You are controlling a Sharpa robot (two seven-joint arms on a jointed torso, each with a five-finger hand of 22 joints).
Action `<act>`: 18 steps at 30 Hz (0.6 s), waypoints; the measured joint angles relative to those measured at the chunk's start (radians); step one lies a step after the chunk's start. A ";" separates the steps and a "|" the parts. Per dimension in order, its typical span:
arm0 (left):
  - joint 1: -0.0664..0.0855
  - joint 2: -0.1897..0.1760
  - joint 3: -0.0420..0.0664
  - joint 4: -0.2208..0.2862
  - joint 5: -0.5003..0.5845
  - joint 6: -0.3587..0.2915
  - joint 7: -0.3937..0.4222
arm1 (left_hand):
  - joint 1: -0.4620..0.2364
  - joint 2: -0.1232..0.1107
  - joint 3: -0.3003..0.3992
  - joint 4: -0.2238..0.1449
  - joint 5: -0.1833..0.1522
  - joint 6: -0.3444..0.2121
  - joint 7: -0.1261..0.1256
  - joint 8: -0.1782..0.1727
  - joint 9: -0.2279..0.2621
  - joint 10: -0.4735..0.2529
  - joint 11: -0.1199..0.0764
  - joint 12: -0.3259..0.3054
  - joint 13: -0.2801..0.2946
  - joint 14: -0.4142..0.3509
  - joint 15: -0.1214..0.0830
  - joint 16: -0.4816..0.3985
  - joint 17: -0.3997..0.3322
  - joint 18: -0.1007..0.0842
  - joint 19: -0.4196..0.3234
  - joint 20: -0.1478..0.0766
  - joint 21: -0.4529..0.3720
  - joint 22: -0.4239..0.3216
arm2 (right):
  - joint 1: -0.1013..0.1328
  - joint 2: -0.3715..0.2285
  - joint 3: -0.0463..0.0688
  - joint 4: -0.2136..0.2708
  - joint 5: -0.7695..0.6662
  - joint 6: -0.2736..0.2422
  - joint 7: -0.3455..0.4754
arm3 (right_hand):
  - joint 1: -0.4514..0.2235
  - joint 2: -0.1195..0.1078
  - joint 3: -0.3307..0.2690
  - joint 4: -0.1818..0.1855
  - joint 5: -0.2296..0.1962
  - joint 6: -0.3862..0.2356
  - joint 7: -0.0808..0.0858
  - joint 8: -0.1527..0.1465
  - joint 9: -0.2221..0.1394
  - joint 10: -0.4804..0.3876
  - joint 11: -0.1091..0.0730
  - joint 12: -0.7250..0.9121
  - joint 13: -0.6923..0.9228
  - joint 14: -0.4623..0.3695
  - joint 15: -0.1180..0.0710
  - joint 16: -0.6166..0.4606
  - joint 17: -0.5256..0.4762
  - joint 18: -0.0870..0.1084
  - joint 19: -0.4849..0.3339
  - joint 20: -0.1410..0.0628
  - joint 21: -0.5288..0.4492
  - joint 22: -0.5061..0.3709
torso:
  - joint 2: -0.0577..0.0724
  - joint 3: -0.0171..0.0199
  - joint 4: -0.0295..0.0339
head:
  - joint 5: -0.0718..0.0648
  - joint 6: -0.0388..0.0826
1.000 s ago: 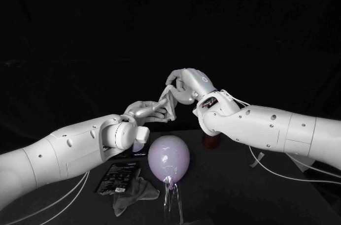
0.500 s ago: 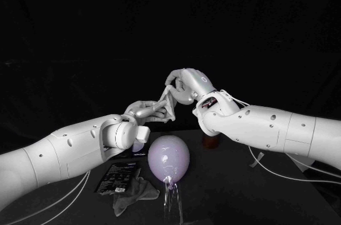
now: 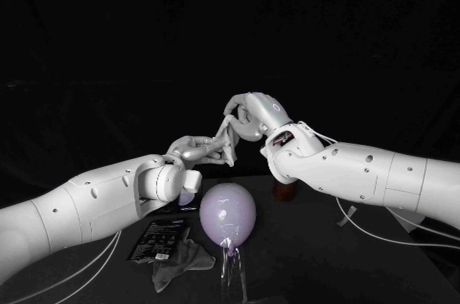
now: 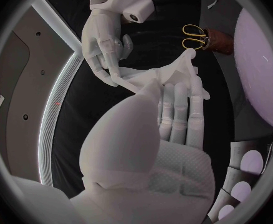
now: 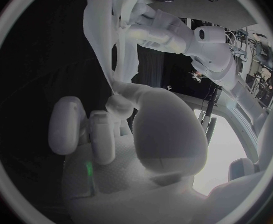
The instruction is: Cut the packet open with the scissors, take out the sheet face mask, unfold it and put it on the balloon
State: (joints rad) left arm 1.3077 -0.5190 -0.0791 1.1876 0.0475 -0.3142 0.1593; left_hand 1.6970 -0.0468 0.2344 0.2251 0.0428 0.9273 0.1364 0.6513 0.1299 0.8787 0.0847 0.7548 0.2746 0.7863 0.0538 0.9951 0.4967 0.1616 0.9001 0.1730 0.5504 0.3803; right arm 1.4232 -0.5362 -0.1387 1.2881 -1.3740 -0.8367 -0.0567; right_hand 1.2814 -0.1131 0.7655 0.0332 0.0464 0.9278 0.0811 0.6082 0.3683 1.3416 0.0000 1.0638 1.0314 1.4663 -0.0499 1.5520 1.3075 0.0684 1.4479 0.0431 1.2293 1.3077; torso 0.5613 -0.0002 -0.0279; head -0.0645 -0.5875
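Both hands are raised above the table with the white sheet mask [image 3: 226, 134] stretched between them as a narrow folded strip. My left hand [image 3: 199, 150] grips its lower end and my right hand [image 3: 251, 115] pinches its upper end. In the left wrist view the mask [image 4: 162, 76] lies bunched over my left hand's fingertips [image 4: 181, 96], and the right hand [image 4: 105, 47] pinches one corner. In the right wrist view the mask [image 5: 120, 37] hangs from my right hand [image 5: 112, 125]. The pale purple balloon [image 3: 228, 213] stands upright on the table below the hands. The dark packet [image 3: 157, 239] lies flat to its left.
A crumpled grey cloth [image 3: 183, 260] lies in front of the packet, close to the balloon's clear stand [image 3: 231, 275]. Yellow-handled scissors [image 4: 195, 36] rest in a brown holder [image 4: 221, 39] behind the balloon. White cables run along both sides of the table.
My left hand has shifted slightly down and to the left, drawing the mask into a thinner, tauter strip. The right hand has stayed in place.
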 measured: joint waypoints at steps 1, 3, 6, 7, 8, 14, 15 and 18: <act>0.000 -0.001 0.000 0.000 -0.001 -0.001 -0.001 | 0.002 -0.003 0.019 -0.010 0.001 -0.003 0.004 -0.008 0.000 0.000 0.000 -0.005 -0.005 0.000 0.000 -0.005 -0.006 0.000 -0.017 -0.003 0.023 0.021 | 0.000 0.000 0.000 -0.001 0.000 0.000 0.000 | 0.000 0.000 0.000 0.000 0.000 0.000 0.000 0.000 0.000 0.000 0.000 0.000 0.000 0.000 0.000 0.000 0.000 0.000 0.000 0.000 0.000 0.000 | 0.000 0.0000 0.0000 | 0.000 0.000; 0.000 -0.005 0.000 0.001 -0.002 -0.003 -0.002 | -0.005 -0.019 0.069 -0.029 0.005 -0.002 0.009 -0.027 0.000 0.004 0.004 -0.012 -0.015 0.002 0.002 -0.013 -0.019 0.000 -0.065 -0.007 0.084 0.073 | 0.000 -0.001 0.000 -0.004 0.000 0.000 -0.001 | 0.000 0.000 0.000 0.000 0.000 0.000 0.000 0.000 0.000 0.000 0.000 0.000 0.001 0.000 0.000 0.001 0.000 0.000 0.000 0.000 0.000 0.000 | 0.000 0.0000 0.0000 | -0.001 0.000; 0.000 -0.009 0.000 0.003 -0.005 -0.003 -0.003 | -0.028 -0.034 0.119 -0.049 0.008 0.000 0.011 -0.049 0.004 0.006 0.006 -0.015 -0.023 0.004 0.004 -0.013 -0.029 0.000 -0.110 -0.010 0.143 0.125 | 0.001 -0.002 0.000 -0.007 0.000 0.000 -0.001 | 0.000 0.000 0.002 -0.002 0.000 -0.001 0.000 0.000 0.000 0.000 0.000 0.000 0.002 0.000 0.000 0.004 0.001 0.000 0.000 0.000 0.000 0.000 | 0.000 0.0000 0.0000 | -0.002 -0.001; 0.000 -0.011 0.000 0.003 -0.005 -0.003 -0.003 | -0.046 -0.038 0.144 -0.062 0.008 0.000 0.011 -0.058 0.005 0.006 0.006 -0.015 -0.026 0.004 0.004 -0.013 -0.034 0.000 -0.130 -0.009 0.169 0.147 | 0.001 -0.003 0.000 -0.008 0.000 0.000 -0.001 | 0.000 0.000 0.004 -0.004 0.000 -0.001 0.000 0.000 0.000 0.000 0.000 0.000 0.002 0.000 0.000 0.004 0.001 0.000 0.000 0.000 0.000 0.000 | 0.000 0.0000 0.0000 | -0.003 -0.001; 0.000 -0.013 0.000 0.003 -0.006 -0.003 -0.004 | -0.050 -0.041 0.151 -0.065 0.009 0.000 0.011 -0.061 0.005 0.006 0.006 -0.015 -0.027 0.004 0.004 -0.013 -0.035 0.000 -0.136 -0.009 0.177 0.154 | 0.001 -0.004 0.000 -0.009 0.000 0.000 -0.002 | 0.000 0.000 0.004 -0.004 0.000 -0.001 0.000 0.000 0.000 0.000 0.000 0.000 0.002 0.000 0.000 0.004 0.001 0.000 0.000 0.000 0.000 0.000 | 0.000 0.0000 0.0000 | -0.003 -0.001; 0.000 -0.025 0.000 0.006 -0.015 0.001 -0.009 | -0.089 -0.049 0.204 -0.091 0.012 -0.011 0.021 -0.087 0.007 -0.007 0.019 -0.020 -0.034 -0.004 0.011 -0.013 -0.043 -0.001 -0.178 -0.001 0.205 0.184 | 0.002 -0.008 0.000 -0.012 0.000 0.000 -0.003 | -0.002 -0.002 0.004 -0.004 -0.001 -0.001 0.000 0.000 0.000 0.000 0.000 0.000 0.002 0.000 0.000 0.004 0.001 0.000 0.000 0.000 0.000 0.000 | 0.000 -0.0003 0.0006 | -0.004 -0.003; 0.000 -0.027 0.000 0.006 -0.017 0.002 -0.010 | -0.091 -0.049 0.207 -0.094 0.012 -0.011 0.021 -0.087 0.006 -0.007 0.019 -0.020 -0.034 -0.004 0.011 -0.013 -0.044 -0.001 -0.180 0.000 0.205 0.185 | 0.002 -0.008 0.000 -0.013 0.000 0.000 -0.003 | -0.001 -0.002 0.004 -0.004 -0.001 -0.001 0.000 0.000 0.000 0.000 0.000 0.000 0.002 0.000 0.000 0.004 0.001 0.000 0.000 0.000 0.000 0.000 | 0.000 -0.0004 0.0006 | -0.004 -0.003; 0.000 -0.031 0.000 0.006 -0.021 0.006 -0.013 | -0.100 -0.040 0.219 -0.097 0.012 -0.011 0.021 -0.087 0.006 -0.007 0.019 -0.020 -0.034 -0.004 0.011 -0.013 -0.045 -0.001 -0.184 0.005 0.211 0.188 | 0.002 -0.009 0.000 -0.013 0.000 0.000 -0.003 | -0.001 -0.002 0.004 -0.004 -0.001 -0.002 0.001 0.000 0.000 0.000 0.000 0.000 0.002 0.000 0.000 0.004 0.001 0.000 0.000 0.000 -0.001 0.000 | 0.000 -0.0005 0.0006 | -0.004 -0.003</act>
State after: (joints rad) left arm 1.3077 -0.5499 -0.0794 1.1936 0.0261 -0.3079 0.1467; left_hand 1.5972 -0.0872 0.4533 0.1283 0.0545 0.9165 0.1578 0.5645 0.1363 0.8722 0.1041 0.7348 0.2403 0.7827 0.0649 0.9819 0.4520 0.1608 0.7158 0.1775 0.7612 0.5684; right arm 1.4251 -0.5448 -0.1385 1.2749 -1.3740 -0.8370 -0.0601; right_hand 1.2800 -0.1147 0.7698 0.0288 0.0457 0.9256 0.0818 0.6084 0.3681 1.3414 0.0001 1.0637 1.0333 1.4663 -0.0499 1.5557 1.3081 0.0684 1.4478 0.0432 1.2285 1.3079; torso 0.5615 -0.0007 -0.0273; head -0.0683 -0.5904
